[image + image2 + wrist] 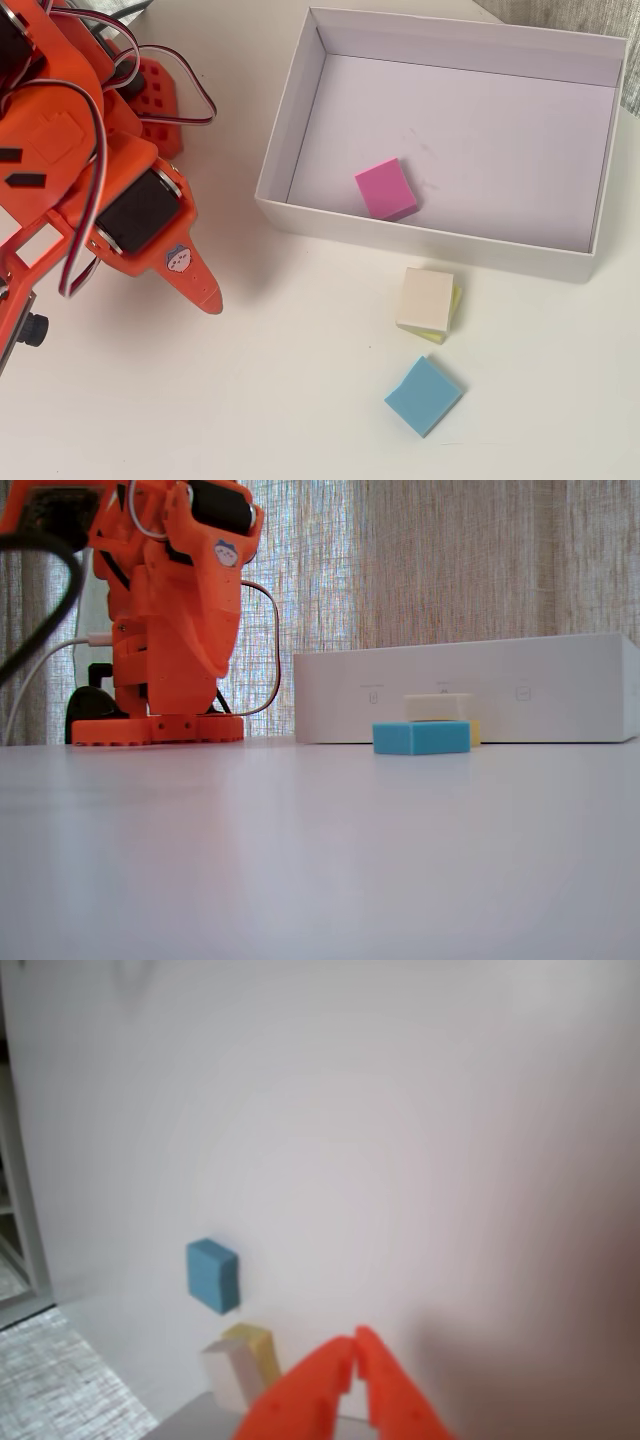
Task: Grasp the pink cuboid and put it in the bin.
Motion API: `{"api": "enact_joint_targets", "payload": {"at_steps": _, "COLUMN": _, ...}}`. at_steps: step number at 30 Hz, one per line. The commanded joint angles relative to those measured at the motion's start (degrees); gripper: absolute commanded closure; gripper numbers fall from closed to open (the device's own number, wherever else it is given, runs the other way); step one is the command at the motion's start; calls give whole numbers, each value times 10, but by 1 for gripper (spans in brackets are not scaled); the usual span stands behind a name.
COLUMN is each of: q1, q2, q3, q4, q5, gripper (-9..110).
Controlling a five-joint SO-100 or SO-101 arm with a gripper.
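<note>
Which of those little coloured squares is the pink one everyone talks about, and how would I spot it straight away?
In the overhead view, find the big white box, the bin, at the upper right of the table. The pink cuboid lies flat on its pale floor, close to the near wall. It is the only block inside the box; the cream block and the light blue block sit outside on the table.
</note>
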Motion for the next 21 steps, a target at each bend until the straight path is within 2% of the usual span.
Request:
{"api": "enact_joint_targets", "payload": {"at_steps": 1, "q1": -4, "q2": 2, "q3": -1, "q4": -7, "q5": -8, "gripper": 110}}
{"api": "enact_joint_targets", "payload": {"at_steps": 21, "q1": -1, "q2": 2, "q3": -2, "q4": -7, "q5": -9, "gripper": 110}}
